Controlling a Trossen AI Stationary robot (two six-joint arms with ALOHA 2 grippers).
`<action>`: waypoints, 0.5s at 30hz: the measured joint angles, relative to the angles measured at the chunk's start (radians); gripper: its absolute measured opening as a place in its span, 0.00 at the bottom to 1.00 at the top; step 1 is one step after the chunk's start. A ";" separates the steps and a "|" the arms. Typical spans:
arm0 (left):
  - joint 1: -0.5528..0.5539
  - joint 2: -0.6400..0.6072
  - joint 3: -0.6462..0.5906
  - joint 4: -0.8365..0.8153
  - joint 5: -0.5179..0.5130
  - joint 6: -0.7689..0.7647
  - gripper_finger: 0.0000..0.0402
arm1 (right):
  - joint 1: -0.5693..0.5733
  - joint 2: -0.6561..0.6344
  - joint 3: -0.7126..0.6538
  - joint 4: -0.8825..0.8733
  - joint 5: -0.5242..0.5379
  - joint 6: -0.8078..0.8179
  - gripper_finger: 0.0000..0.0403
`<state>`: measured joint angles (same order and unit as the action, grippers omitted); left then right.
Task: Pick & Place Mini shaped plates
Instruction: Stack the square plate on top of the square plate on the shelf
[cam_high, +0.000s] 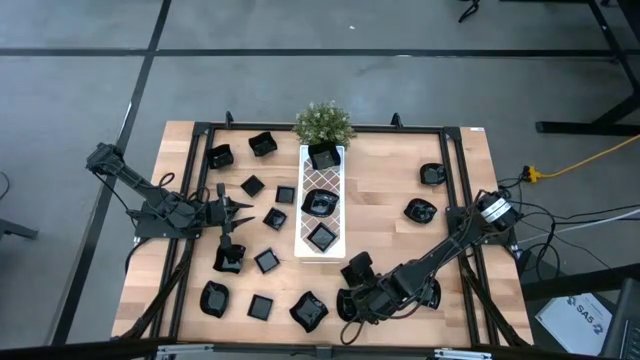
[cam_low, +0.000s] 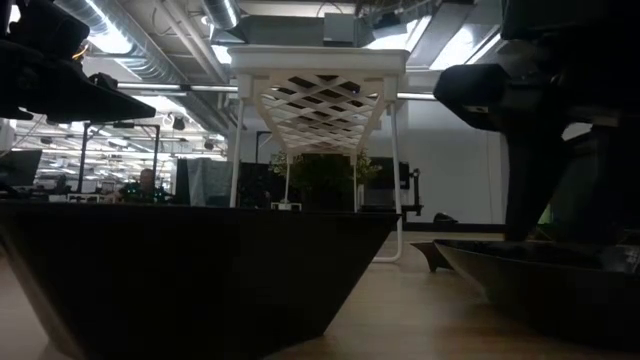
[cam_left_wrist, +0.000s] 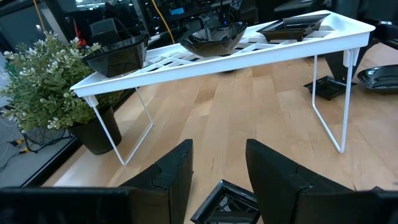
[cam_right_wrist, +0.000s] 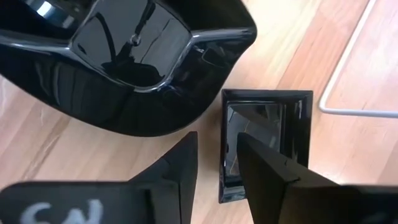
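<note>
Black square dish sits on the bench; the right hand pinches its rim to lift it. The left hand hangs released.

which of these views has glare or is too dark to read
Low view: backlit, the near black dish is only a silhouette against bright ceiling lights. Right wrist view: white glare streaks on the glossy wavy dish. High view: evenly lit.

Open left end effector above a small square black plate, white lattice tray carrying three black plates, potted plant at ten o'clock, wooden table
</note>
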<state>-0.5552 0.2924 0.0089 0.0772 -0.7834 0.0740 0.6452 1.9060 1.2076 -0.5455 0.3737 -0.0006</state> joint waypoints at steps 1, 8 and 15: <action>0.000 0.000 0.000 0.000 0.000 0.000 0.36 | 0.000 0.000 0.000 -0.001 0.000 0.000 0.27; 0.000 0.000 0.000 0.000 0.000 0.000 0.36 | -0.007 0.001 0.000 -0.007 0.001 0.000 0.16; 0.000 0.000 0.000 0.000 0.000 0.000 0.36 | -0.012 0.023 0.000 -0.004 0.009 -0.003 0.04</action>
<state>-0.5552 0.2924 0.0088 0.0776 -0.7834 0.0742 0.6336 1.9285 1.2079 -0.5499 0.3822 -0.0039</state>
